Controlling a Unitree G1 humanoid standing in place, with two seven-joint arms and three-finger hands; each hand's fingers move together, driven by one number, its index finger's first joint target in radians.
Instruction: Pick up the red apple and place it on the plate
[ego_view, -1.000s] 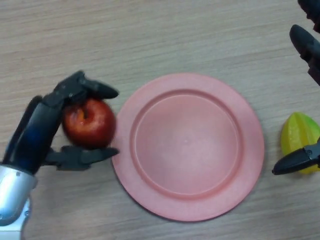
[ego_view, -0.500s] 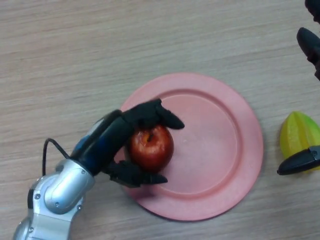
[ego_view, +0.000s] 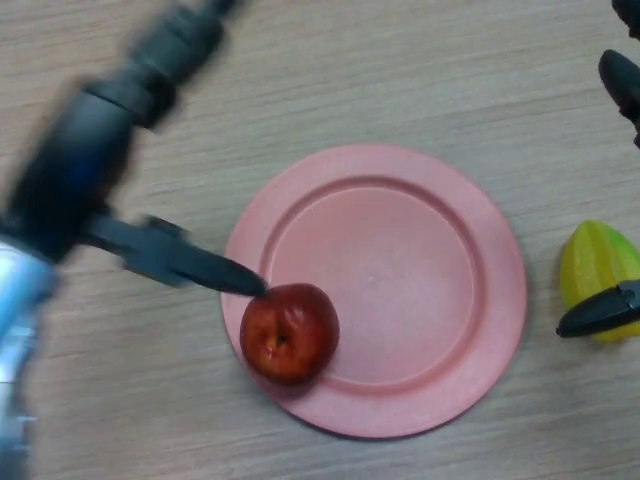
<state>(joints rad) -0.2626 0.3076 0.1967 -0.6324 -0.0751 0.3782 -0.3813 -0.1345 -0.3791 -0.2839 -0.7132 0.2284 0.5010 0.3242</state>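
The red apple (ego_view: 289, 333) rests on the lower left rim of the pink plate (ego_view: 420, 290), stem side up. My left hand (ego_view: 85, 175) is open and lifted off it, up and to the left. Its thumb (ego_view: 180, 262) points at the apple, its tip close to the top, and its fingers stretch toward the upper left of the view. My right hand (ego_view: 622, 85) shows only as dark finger parts at the right edge, one of them (ego_view: 600, 316) over the yellow star fruit.
A yellow star fruit (ego_view: 596, 272) lies on the wooden table (ego_view: 300, 80) just right of the plate, under my right hand's lower finger.
My left hand carried the apple from the table onto the plate's left side, let it go and pulled back up and left. The apple now sits on the plate's lower left rim.
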